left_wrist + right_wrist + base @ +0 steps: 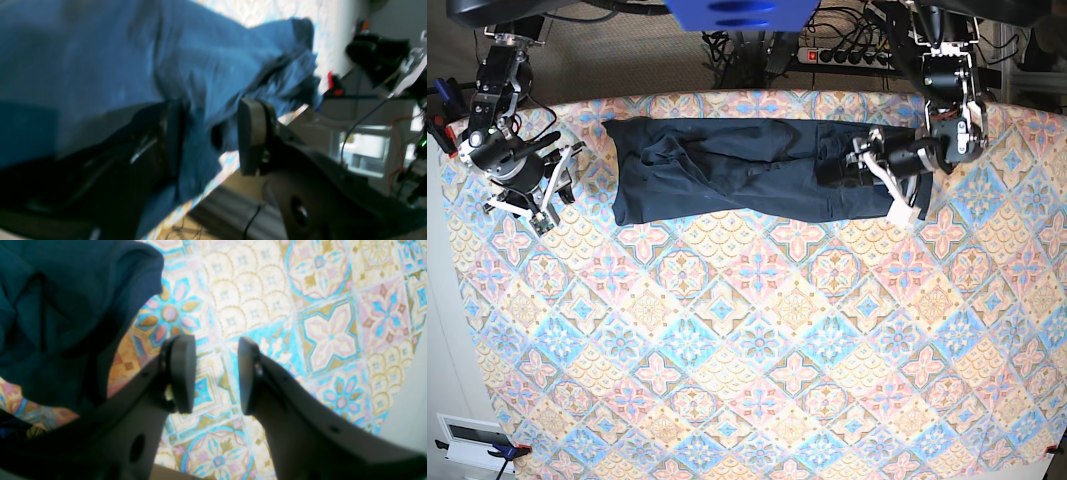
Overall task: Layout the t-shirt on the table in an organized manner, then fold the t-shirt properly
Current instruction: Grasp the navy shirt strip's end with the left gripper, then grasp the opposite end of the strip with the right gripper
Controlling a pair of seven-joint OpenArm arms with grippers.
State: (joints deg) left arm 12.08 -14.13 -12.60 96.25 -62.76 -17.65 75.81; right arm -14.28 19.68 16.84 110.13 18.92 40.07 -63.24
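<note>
My left claw [210,136] is half open and empty, above the t-shirt [737,170]. Right claw [217,373] hangs open, empty, beside the cloth. Shirt lies bunched along the worktop's [757,350] far edge; I should pull outward slowly.

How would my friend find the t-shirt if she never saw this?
Start at the table with its pastel flowery tiles. Along its far edge lies the t-shirt, stretched in a long band. It is the only plain dark blue thing on that pattern.
</note>
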